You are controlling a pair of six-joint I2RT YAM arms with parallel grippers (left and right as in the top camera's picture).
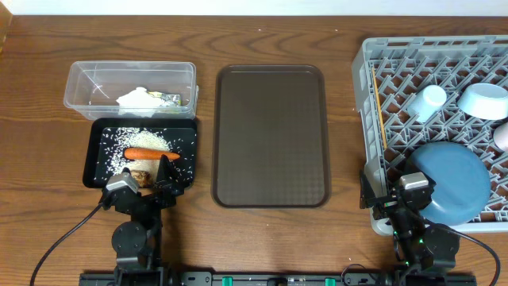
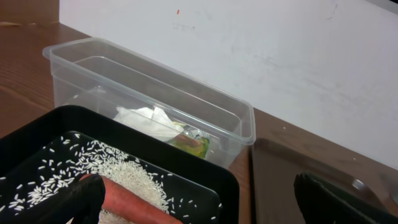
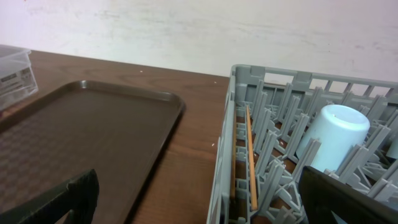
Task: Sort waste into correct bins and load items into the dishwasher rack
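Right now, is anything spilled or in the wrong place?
Nothing stands out. The rice is scattered but lies all inside the black tray, beside the carrot. Tissue and wrapper sit in the clear tub; plate and bowl rest in the rack.

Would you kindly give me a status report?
Left gripper, right gripper open, empty. Carrot, rice in black tray. Plate, bowl, cup in rack. Nothing blocking.
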